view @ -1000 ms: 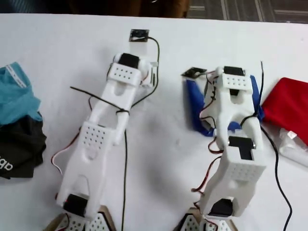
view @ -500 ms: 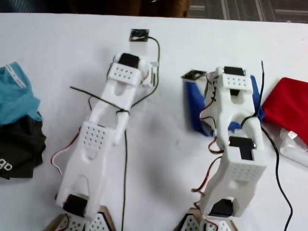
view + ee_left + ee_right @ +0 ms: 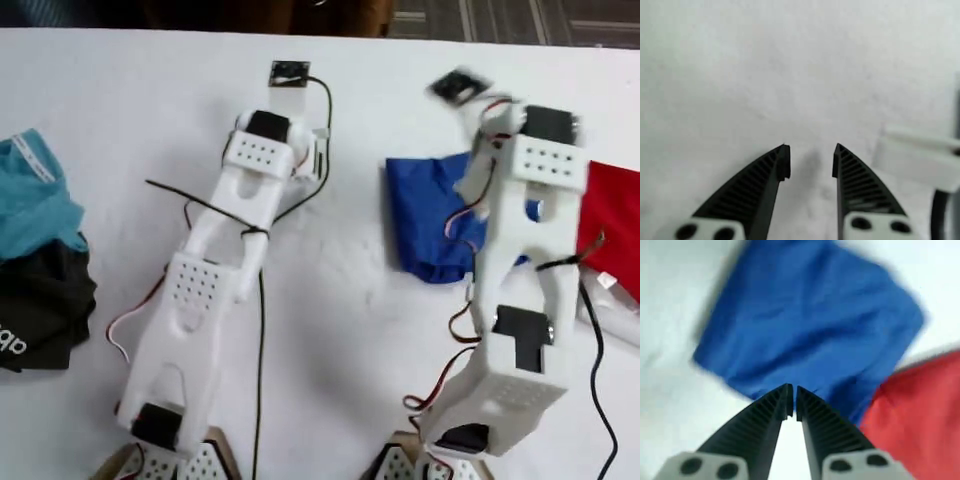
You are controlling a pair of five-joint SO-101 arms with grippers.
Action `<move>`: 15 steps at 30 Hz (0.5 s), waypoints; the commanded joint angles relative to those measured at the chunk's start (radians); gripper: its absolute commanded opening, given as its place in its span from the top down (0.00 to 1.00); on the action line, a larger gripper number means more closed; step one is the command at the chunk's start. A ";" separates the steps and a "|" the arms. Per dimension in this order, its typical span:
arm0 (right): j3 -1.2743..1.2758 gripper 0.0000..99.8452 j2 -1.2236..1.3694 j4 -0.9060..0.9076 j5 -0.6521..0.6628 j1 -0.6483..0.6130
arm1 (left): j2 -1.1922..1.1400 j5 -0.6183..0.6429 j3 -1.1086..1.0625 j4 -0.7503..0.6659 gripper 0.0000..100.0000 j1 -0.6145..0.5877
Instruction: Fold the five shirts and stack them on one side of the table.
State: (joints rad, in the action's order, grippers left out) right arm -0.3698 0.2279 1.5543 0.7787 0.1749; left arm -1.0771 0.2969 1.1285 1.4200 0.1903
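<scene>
A blue shirt [image 3: 428,218] lies folded on the white table [image 3: 120,90], just left of the right arm [image 3: 528,190]. Against its right side lies a red shirt [image 3: 612,222]. At the table's left edge a teal shirt [image 3: 30,195] rests crumpled on a black shirt [image 3: 42,305]. My right gripper [image 3: 792,401] is shut with nothing between its fingers, hovering above the near edge of the blue shirt [image 3: 810,325], with the red shirt [image 3: 912,412] beside it. My left gripper [image 3: 810,160] is open a little over bare table.
A clear plastic wrapper [image 3: 612,300] lies at the right edge below the red shirt. Black cables [image 3: 258,330] run across the table between the arms. The left arm [image 3: 215,260] stretches diagonally across the middle.
The right arm has lifted and swung to the right, uncovering most of the blue shirt. The left arm has not moved.
</scene>
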 commanded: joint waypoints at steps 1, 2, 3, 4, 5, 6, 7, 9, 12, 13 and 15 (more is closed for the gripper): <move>-0.051 0.98 0.050 -0.110 -0.095 0.022 | 0.014 0.003 0.038 -0.002 0.83 -0.003; -0.051 0.98 0.094 -0.110 -0.095 0.019 | 0.014 0.003 0.038 -0.002 0.83 -0.005; -0.057 0.97 0.136 -0.101 -0.098 0.012 | 0.014 0.003 0.038 -0.002 0.83 -0.006; -0.060 0.96 0.171 -0.094 -0.098 0.005 | 0.014 0.003 0.038 -0.002 0.83 -0.008; -0.072 0.94 0.209 -0.088 -0.098 0.002 | 0.014 0.003 0.038 -0.002 0.83 -0.008; -0.091 0.90 0.246 -0.085 -0.100 0.001 | 0.014 0.003 0.038 -0.002 0.83 -0.008; -0.115 0.87 0.277 -0.084 -0.100 -0.001 | 0.014 0.003 0.036 -0.002 0.83 -0.008; -0.180 0.83 0.337 -0.082 -0.100 -0.001 | 0.014 0.003 0.035 -0.002 0.83 -0.008; -0.298 0.84 0.414 -0.047 -0.098 -0.001 | 0.014 0.003 0.035 -0.002 0.83 -0.008; -0.338 0.84 0.440 -0.028 -0.100 -0.008 | 0.014 0.003 0.033 -0.002 0.83 -0.006; -0.422 0.84 0.490 0.004 -0.124 -0.033 | 0.014 0.003 0.031 -0.002 0.83 -0.003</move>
State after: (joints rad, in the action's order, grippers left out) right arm -0.6644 0.6866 1.5190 0.6851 0.1749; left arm -1.0771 0.2969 1.1285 1.4200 0.1903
